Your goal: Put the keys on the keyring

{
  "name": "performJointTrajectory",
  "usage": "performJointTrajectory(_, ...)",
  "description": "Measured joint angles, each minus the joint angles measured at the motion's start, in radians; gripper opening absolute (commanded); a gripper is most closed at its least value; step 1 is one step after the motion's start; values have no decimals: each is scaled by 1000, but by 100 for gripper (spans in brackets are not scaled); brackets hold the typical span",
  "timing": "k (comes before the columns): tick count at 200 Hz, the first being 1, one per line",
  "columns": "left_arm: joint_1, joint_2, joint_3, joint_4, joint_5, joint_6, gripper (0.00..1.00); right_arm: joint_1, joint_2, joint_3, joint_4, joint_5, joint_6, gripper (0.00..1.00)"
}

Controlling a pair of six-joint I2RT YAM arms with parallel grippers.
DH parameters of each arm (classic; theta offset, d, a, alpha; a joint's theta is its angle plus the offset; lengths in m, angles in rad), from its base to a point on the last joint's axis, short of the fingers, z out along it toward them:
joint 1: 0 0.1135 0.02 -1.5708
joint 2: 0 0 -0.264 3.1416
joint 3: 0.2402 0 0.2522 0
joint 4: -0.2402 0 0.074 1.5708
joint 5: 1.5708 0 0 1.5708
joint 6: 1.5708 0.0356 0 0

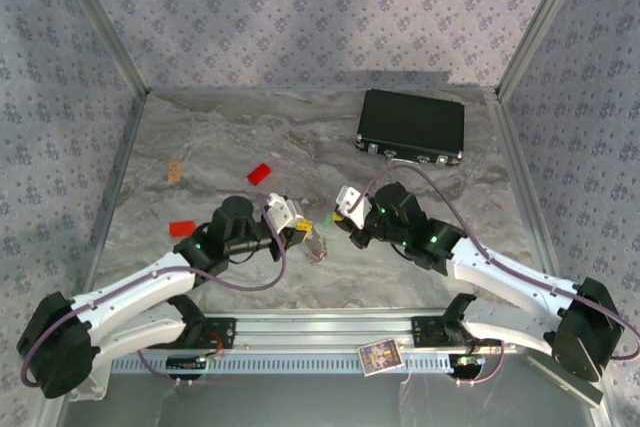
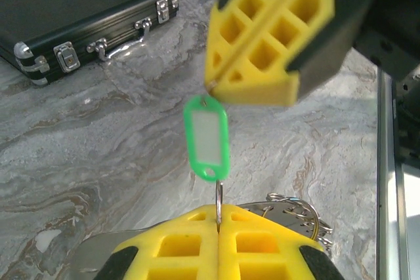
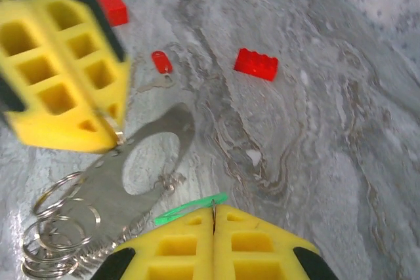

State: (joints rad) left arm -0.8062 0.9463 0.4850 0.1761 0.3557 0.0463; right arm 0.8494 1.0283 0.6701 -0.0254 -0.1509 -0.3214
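Green key (image 2: 206, 137) hangs between right gripper (image 2: 213, 87), pinching it, and left gripper (image 2: 218, 213), pinching keyring (image 2: 218, 196); right wrist view adds red key (image 3: 161, 61) beyond.

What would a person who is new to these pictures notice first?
First comes the green key at the centre, hanging between two shut yellow grippers. The right gripper pinches its small metal loop and the left gripper pinches a ring of the keyring. After that, the eye goes to the black case at the far right and a red block left of centre.
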Motion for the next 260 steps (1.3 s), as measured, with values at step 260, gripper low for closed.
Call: performJointTrajectory(260,3,39,28,-53,-8,-48,0,119,78,-1,113,-33,-236,0)
